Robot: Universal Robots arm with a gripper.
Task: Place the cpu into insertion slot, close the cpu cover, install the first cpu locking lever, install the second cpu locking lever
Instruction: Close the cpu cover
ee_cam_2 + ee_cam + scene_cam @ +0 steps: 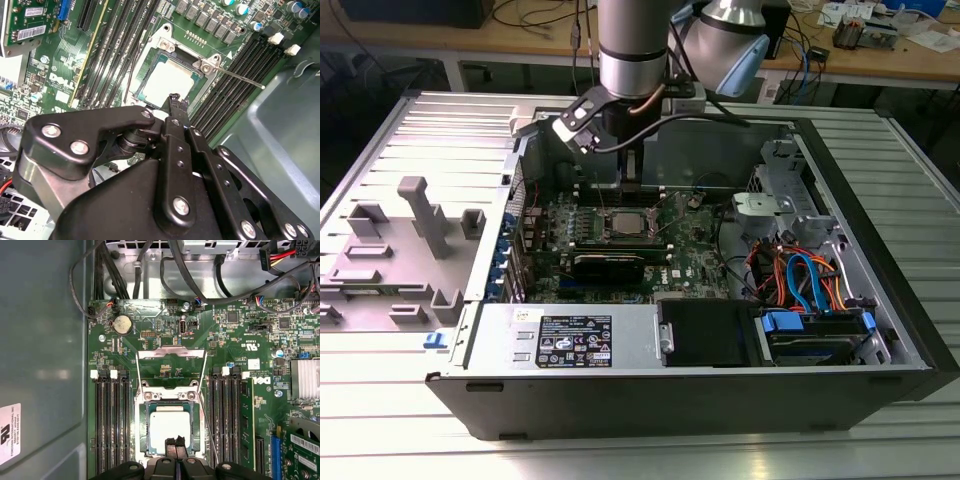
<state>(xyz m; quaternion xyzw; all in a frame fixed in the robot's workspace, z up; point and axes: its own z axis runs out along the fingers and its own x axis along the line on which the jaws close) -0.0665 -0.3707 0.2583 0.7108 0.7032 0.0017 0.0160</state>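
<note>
Jaws together, empty; gripper (632, 183) at 12 o'clock of cpu (623, 226), exterior view. Risk: tips gouging seated cpu, or slipping off open cpu cover (170, 354).

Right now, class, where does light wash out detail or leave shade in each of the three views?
In both wrist views, glare whitens the cpu top; in the second wrist view the black gripper sits dark in the foreground; in the exterior view the ribbed table shines brightly, while the computer case interior is dimmer.

Ribbed metal table (620, 455), cluttered wooden bench (916, 58) behind
</note>
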